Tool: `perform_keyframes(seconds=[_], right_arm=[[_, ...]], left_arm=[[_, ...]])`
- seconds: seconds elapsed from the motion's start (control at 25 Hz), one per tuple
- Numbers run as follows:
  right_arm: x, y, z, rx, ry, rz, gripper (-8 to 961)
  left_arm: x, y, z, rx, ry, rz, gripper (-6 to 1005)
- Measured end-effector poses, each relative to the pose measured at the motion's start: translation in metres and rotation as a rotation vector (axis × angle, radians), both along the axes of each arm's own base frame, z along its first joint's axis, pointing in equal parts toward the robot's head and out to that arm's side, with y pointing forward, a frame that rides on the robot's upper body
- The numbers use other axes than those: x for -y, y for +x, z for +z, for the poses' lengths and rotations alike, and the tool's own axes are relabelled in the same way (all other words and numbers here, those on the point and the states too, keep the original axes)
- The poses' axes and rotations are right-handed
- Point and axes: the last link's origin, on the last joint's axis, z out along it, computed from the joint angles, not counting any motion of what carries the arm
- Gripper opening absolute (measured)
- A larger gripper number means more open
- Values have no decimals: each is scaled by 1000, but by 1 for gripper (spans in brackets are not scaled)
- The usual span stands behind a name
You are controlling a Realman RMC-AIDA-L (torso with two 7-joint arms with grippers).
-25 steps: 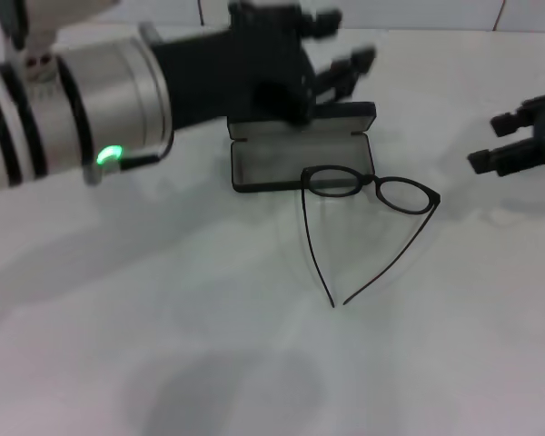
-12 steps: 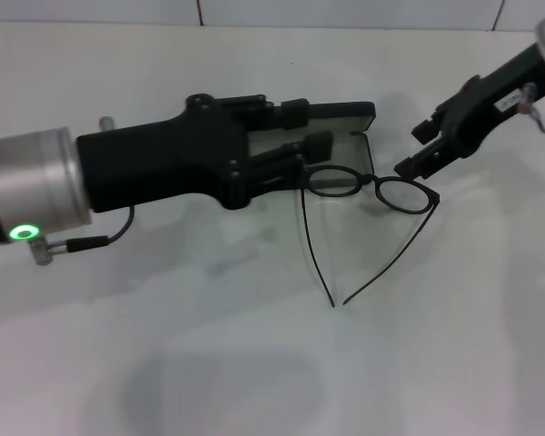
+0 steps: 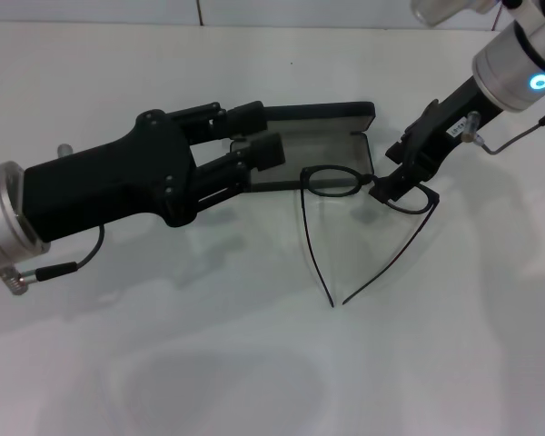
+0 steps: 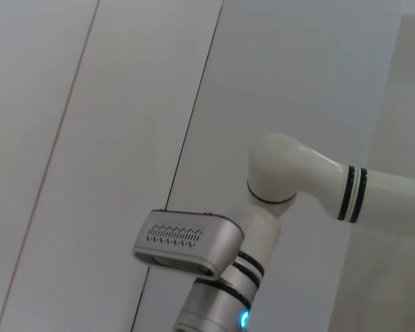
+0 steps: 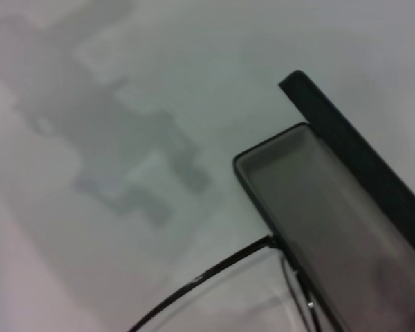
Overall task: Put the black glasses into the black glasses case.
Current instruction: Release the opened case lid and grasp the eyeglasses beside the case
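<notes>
In the head view the right gripper [image 3: 388, 184] sits right of centre, its dark fingertips still above the bridge and right lens of the black glasses [image 3: 371, 188]; whether the jaws are apart or closed cannot be told from here. The left gripper [image 3: 271, 134] lies left of centre with its two fingers [image 3: 265, 152] spread apart, one over the near rim and one over the lid edge of the black glasses case [image 3: 322, 143], gripping nothing that can be seen. The case lies open in the upper middle of the frame, its lid [image 3: 320, 112] propped up along the far side and the pale lining facing up. The glasses rest on the white table [image 3: 254, 345] directly below the case in the frame, the left lens touching or overlapping the case's near rim, both temple arms unfolded and converging toward the lower middle of the frame. The right wrist view shows a corner of the open case [image 5: 311, 200] with a thin black stretch of frame [image 5: 194, 283] just beside it. The left wrist view shows only a pale wall and the other arm [image 4: 290, 187].
</notes>
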Motion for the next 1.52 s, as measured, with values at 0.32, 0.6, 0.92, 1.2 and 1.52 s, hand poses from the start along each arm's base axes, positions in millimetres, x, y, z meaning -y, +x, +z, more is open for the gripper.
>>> perform_keyframes(seconds=[0.32, 0.6, 0.92, 1.2, 1.52], right_arm=[[-5, 9, -10, 19, 40, 19, 639], [-3, 11, -20, 29, 32, 36, 626], [-4, 13, -29, 42, 49, 64, 612], [-7, 10, -33, 38, 62, 78, 599], [-5, 11, -36, 40, 53, 82, 582]], left_arm=[[0, -2, -3, 14, -7, 2, 442], [-5, -3, -9, 30, -29, 12, 442], [-6, -2, -9, 42, -31, 13, 441], [-6, -4, -11, 43, -31, 15, 442], [-4, -9, -14, 60, -25, 19, 442]])
